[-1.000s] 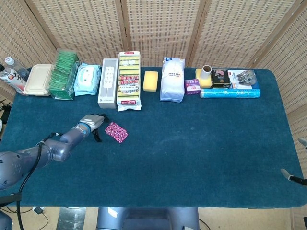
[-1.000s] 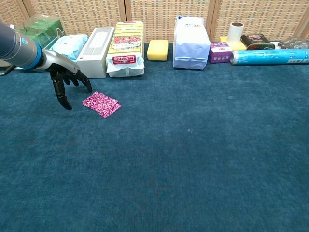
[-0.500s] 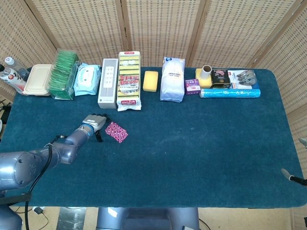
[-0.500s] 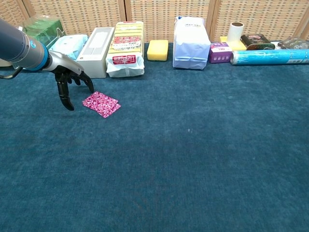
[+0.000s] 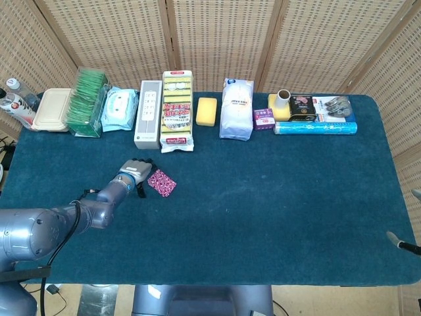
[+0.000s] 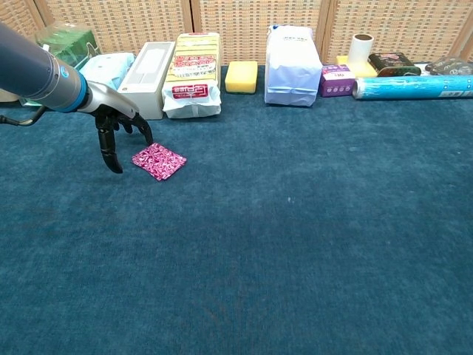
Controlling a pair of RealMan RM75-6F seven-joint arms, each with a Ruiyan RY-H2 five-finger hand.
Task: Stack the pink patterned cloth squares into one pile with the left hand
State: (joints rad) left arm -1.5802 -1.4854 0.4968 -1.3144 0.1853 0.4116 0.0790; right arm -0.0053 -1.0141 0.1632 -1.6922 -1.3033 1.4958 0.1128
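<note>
The head camera sits high and looks steeply down, taking in the whole blue counter (image 5: 276, 197) up to the wicker screen (image 5: 217, 39) behind. The chest camera sits lower and closer, looking across the counter toward that back row of goods. Both share the left hand (image 5: 135, 172) and the white bag (image 6: 293, 65).
</note>
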